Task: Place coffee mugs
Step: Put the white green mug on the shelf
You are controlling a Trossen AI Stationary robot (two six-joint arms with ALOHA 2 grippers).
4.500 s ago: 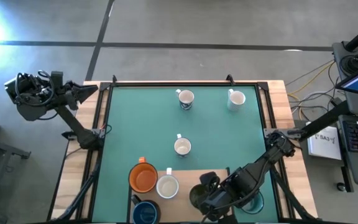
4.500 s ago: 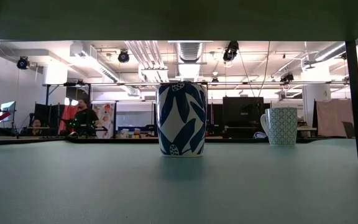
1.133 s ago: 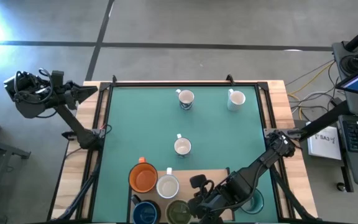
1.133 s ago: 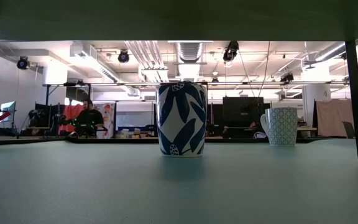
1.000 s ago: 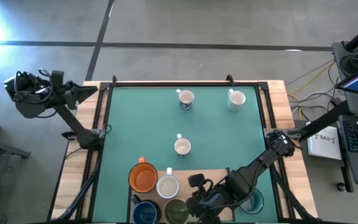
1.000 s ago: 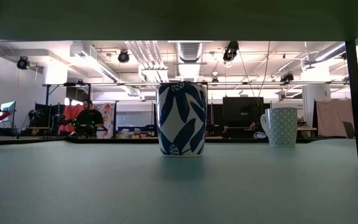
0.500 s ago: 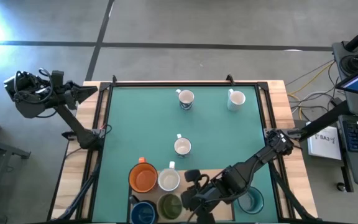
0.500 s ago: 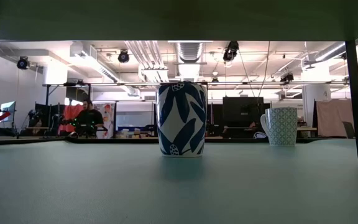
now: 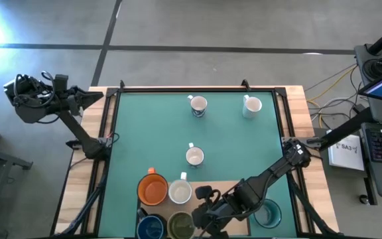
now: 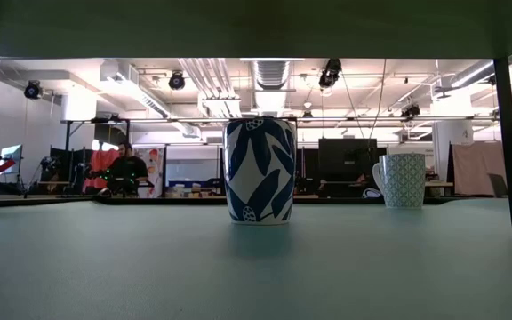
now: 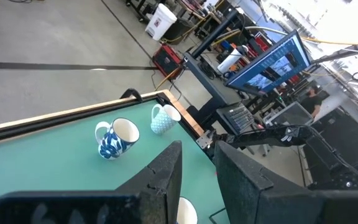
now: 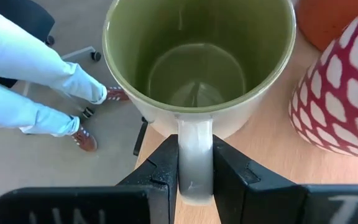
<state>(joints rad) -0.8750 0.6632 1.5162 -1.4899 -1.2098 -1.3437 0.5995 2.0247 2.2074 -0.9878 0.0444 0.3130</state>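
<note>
Shifted leftward along the near edge since the earlier frames, the right gripper [image 12: 194, 174] carries the olive-green mug [image 12: 197, 68] by its handle [image 12: 194, 155], which stands upright between the two fingers, so the cup hangs just ahead of the jaws. It now sits beside the red-and-white patterned mug [image 12: 344, 93], probably to join the near row; whether it touches down I cannot tell. Well apart, the left gripper [image 11: 197, 180] waits off the table [image 9: 138, 133], fingers narrowly parted, empty.

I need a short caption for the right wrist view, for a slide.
Right gripper with jaws closed on the handle of the olive-green mug, beside a red-and-white patterned mug.
</note>
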